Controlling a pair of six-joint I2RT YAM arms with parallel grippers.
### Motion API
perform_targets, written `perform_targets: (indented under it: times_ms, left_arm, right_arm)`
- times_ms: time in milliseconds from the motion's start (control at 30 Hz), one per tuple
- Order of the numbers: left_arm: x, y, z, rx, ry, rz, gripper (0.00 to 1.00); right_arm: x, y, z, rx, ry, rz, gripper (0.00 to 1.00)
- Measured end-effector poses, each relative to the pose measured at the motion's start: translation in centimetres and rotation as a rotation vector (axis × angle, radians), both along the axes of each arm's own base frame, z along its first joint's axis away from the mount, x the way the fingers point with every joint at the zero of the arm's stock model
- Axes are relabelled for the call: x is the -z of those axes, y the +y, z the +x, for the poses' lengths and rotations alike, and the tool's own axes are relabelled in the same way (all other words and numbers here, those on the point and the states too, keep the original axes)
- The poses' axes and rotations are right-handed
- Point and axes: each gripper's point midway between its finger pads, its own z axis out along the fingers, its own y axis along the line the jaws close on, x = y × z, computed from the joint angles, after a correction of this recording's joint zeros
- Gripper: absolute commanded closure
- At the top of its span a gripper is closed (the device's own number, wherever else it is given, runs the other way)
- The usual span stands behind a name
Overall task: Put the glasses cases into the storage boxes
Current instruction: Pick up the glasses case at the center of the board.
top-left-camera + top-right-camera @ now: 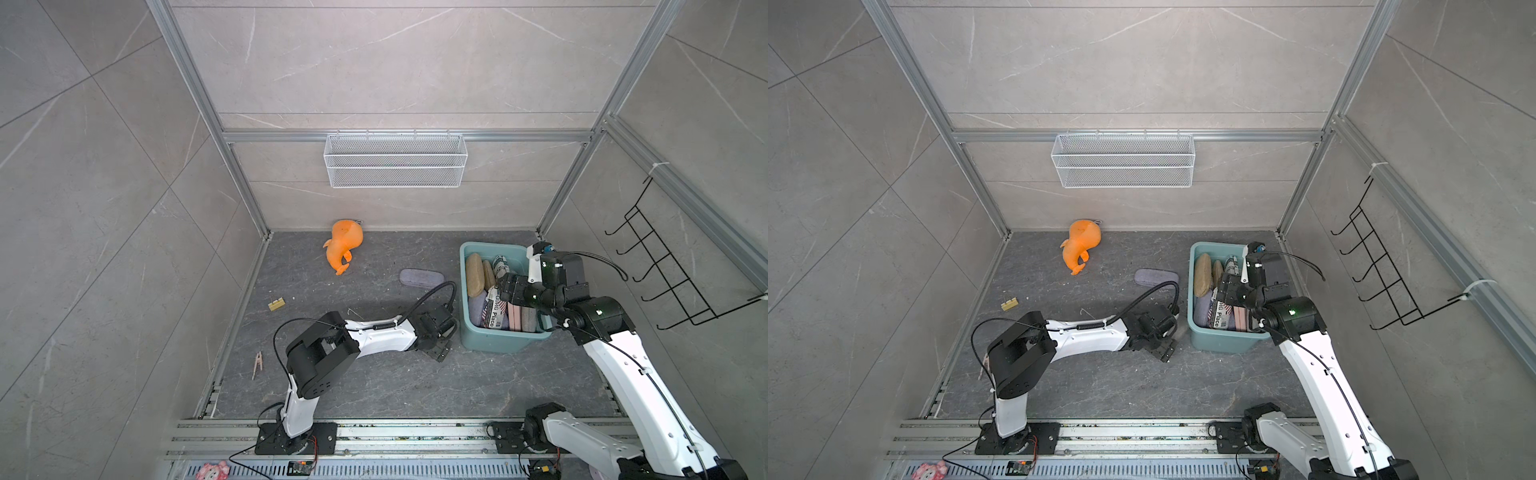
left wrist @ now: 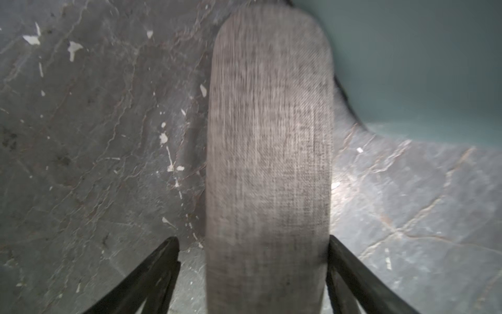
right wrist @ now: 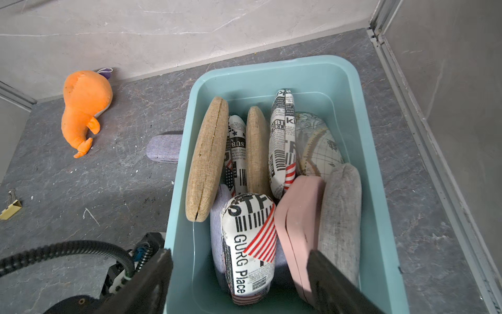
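Because the grey fabric glasses case (image 2: 269,136) lies flat on the table (image 2: 95,136) just beside the teal tub (image 3: 271,64), the left end effector (image 2: 252,238) straddles it, fingers apart, not yet clamped. The right end effector (image 3: 239,251) hangs spread and empty above the tub's packed cases (image 3: 209,157).

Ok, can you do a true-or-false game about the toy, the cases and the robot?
1. The orange plush toy is inside the teal tub. False: it lies on the table, apart from the tub.
2. A lilac case lies on the table outside the tub. True.
3. The white mesh basket is full of cases. False: no case shows in it.
4. The left fingers sit on either side of a grey case. True.
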Motion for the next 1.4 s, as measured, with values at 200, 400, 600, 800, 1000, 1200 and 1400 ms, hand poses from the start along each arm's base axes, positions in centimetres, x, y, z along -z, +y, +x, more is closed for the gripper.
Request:
perform_targets:
  times_ms: [200,400,600,800,1000,1200,1400]
  left_arm:
    - [0.4,-0.2,0.0,0.01,-0.007,0.004,0.4]
    - [0.5,0.0,0.1,0.006,-0.037,-0.019,0.43]
    - [-0.8,4.9,-1.9,-0.055,-0.05,-0.025,0.43]
    - [-6.4,9.9,-3.0,-0.178,-0.177,-0.214,0.43]
    - [-9.9,15.2,-2.7,-0.363,-0.313,-0.412,0.43]
    - [-9.4,19.4,-1.7,-0.523,-0.345,-0.46,0.44]
    - [-10.7,21.6,-0.8,-0.621,-0.375,-0.537,0.44]
  right_arm:
    - [0.3,0.3,-0.1,-0.014,0.004,0.012,0.21]
    - [0.6,0.7,-0.2,-0.029,0.013,0.027,0.23]
    - [0.2,2.0,0.0,-0.064,0.004,0.099,0.25]
    - [-0.4,6.2,0.5,-0.159,-0.036,0.239,0.27]
    - [0.0,12.5,0.5,-0.299,-0.042,0.257,0.27]
    - [0.6,16.5,0.9,-0.36,-0.057,0.249,0.28]
    - [2.3,20.0,1.1,-0.401,-0.031,0.223,0.28]
